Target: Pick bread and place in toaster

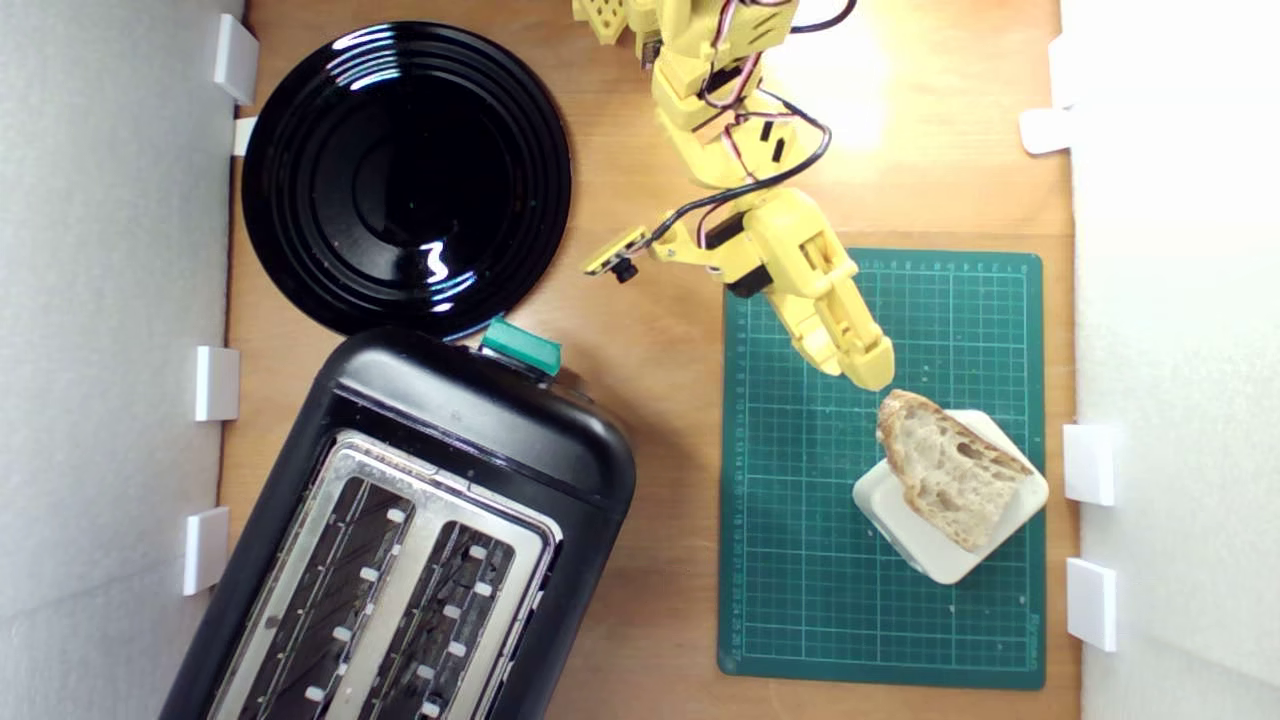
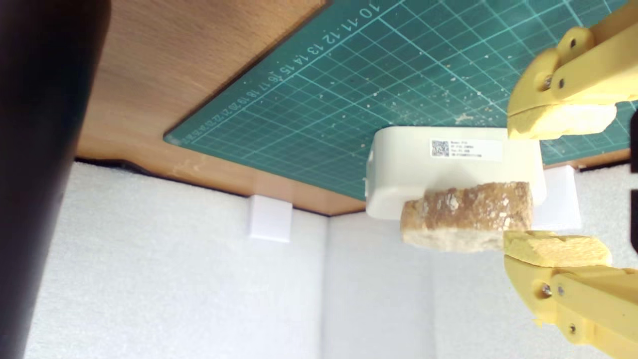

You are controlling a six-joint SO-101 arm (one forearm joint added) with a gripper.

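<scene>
black plate (image 1: 405,175): on wooden table (image 1: 650,420) | green cutting mat (image 1: 800,560) | cream block (image 1: 935,550): on mat

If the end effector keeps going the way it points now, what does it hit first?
Most likely the bread on the cream block: the end effector is open, its tips bracketing the crust end. Depth is hard to judge.

From my seat on the exterior view: the toaster (image 1: 420,540) sits at about 7 o'clock on the table (image 1: 650,420), with the plate (image 1: 405,175) just behind it at 11 o'clock, the two nearly touching. The cutting mat (image 1: 800,560) takes the 4 o'clock side. On the mat there's a block (image 1: 900,525), and the bread (image 1: 945,465) lies on top of that. The gripper (image 1: 868,372) hangs over the mat, just at the bread's 11 o'clock.
</scene>
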